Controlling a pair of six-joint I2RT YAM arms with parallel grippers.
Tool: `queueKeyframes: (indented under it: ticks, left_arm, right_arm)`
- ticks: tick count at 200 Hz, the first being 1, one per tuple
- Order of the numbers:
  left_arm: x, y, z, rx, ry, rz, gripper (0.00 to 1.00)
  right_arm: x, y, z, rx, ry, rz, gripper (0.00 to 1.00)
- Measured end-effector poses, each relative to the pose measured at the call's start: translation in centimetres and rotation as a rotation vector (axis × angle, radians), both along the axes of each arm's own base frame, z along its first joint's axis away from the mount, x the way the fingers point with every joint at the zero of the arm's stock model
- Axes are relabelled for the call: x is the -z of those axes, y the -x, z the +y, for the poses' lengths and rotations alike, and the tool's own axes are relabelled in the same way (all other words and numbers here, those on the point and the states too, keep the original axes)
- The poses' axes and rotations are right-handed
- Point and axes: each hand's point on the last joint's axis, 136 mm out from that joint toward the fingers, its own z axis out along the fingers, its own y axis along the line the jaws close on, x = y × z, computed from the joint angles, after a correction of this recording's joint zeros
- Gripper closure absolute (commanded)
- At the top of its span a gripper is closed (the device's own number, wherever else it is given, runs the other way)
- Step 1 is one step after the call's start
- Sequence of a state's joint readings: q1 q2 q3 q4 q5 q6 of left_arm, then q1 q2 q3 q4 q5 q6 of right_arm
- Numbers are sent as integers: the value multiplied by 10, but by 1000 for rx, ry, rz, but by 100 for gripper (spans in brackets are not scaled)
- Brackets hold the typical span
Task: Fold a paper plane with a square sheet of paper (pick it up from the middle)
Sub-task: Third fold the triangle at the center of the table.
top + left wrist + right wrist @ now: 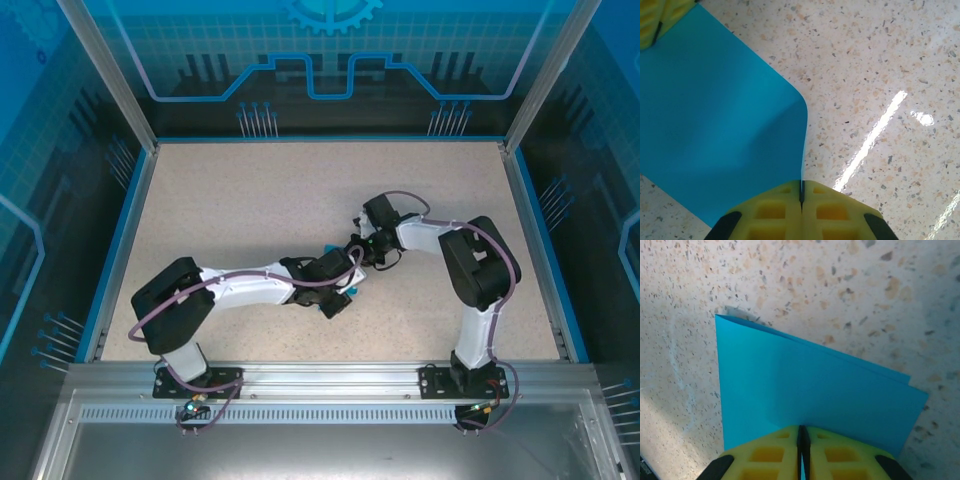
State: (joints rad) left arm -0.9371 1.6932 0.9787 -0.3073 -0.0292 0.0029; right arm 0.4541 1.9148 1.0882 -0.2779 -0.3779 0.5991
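One square sheet of paper point(805, 385), two arms and two tools are on the speckled tabletop point(250, 200).

The left tool point(801, 192) is closed to a thin seam. The sheet's edge point(715, 125) curves up off the tabletop and runs straight into that seam, so the tool is pinching the paper. From this grip the sheet bows away to the left and casts a soft shadow on itself. At its far upper-left corner the right tool's yellow fingers point(650, 15) sit on the paper.

The right tool point(801, 440) is also drawn narrow, with only a dark slit between its yellow pads. The blue paper reaches up to the pads and a sliver of blue shows inside the slit, so this tool grips the sheet too. In the right wrist view the sheet is folded in two layers, with the upper edge of one set slightly back from the other and one sharp corner pointing to the upper left.

From above, the two tools meet near the middle of the tabletop, the left tool point(343, 297) just below and left of the right tool point(360, 250). The wrists and purple cables cover most of the sheet, leaving a small blue sliver point(347, 294) beside the left tool.

The tabletop is bordered by a blue rim, translucent blue walls and, at the near edge, an aluminium rail point(320, 385) carrying both arm bases
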Motion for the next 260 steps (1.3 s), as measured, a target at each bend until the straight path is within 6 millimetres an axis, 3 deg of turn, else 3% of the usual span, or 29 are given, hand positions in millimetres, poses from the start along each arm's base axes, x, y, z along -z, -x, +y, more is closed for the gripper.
queueKeyframes:
  ticks: [90, 201, 260]
  left_arm:
    - [-2, -36, 14, -87, 69, 100, 100]
    - [21, -35, 31, -200, 63, 175, 100]
    - [22, -38, 30, -239, 86, 178, 100]
  right_arm:
    - [1, 0, 0, -36, 35, -19, 88]
    - [1, 0, 0, -36, 38, -17, 87]
    - [1, 0, 0, -36, 38, -17, 87]
